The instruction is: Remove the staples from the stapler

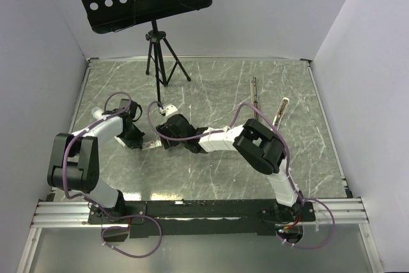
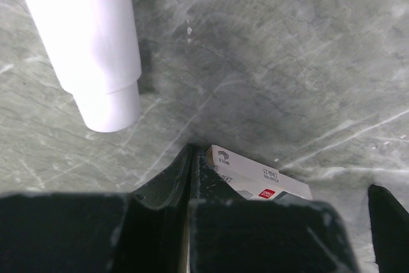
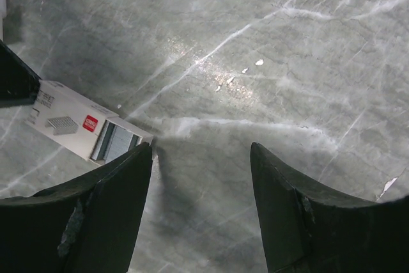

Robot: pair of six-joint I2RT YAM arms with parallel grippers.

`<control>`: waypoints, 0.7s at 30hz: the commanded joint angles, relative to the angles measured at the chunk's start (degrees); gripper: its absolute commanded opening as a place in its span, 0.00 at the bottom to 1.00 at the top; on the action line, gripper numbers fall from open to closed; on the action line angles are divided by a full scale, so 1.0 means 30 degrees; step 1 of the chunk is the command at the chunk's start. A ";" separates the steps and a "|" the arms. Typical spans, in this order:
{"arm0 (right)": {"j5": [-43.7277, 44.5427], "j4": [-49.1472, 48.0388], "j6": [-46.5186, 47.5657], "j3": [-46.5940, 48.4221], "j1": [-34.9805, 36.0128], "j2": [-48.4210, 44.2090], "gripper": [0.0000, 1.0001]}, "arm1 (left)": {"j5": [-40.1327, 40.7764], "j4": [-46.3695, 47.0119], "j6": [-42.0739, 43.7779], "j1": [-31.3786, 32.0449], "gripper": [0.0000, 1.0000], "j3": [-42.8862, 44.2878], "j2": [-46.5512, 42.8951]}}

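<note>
The right gripper [image 3: 201, 151] stood with its fingers spread, holding nothing. Just beside its left finger lay a small white staple box [image 3: 67, 119], with grey staples [image 3: 115, 142] showing at its open end. The left gripper [image 2: 195, 164] was shut, seemingly pinching that box's other end. Farther off, the stapler [image 1: 281, 112] lay on the table [image 1: 211, 81], well apart from both grippers.

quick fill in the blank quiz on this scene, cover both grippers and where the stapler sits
1. The left gripper is ____, with the small white box at its tips.
2. The right gripper has its jaws ____ over bare table.
3. In the top view, the stapler lies to the ____ of both grippers.

Missing words: shut; open; right
</note>
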State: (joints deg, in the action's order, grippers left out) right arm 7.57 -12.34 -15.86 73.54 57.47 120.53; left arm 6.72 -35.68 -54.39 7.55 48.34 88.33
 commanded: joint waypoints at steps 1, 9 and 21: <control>-0.1322 0.3936 -0.1715 0.0037 0.0296 0.1424 0.70 | -0.2092 0.0554 -0.0766 0.0295 0.04 -0.0906 0.0087; -0.2202 0.4025 -0.2858 0.0301 0.0325 0.1804 0.70 | -0.2504 0.0966 -0.1264 0.0558 0.04 -0.1200 -0.0002; -0.1499 0.4876 -0.3092 0.0072 -0.0524 0.0198 0.70 | -0.2358 0.0617 -0.2259 0.0969 0.04 -0.1523 -0.0732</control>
State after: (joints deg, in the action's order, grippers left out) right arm 6.15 -8.45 -21.93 76.99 57.04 121.60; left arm 2.66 -32.53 -58.35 8.78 46.04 86.80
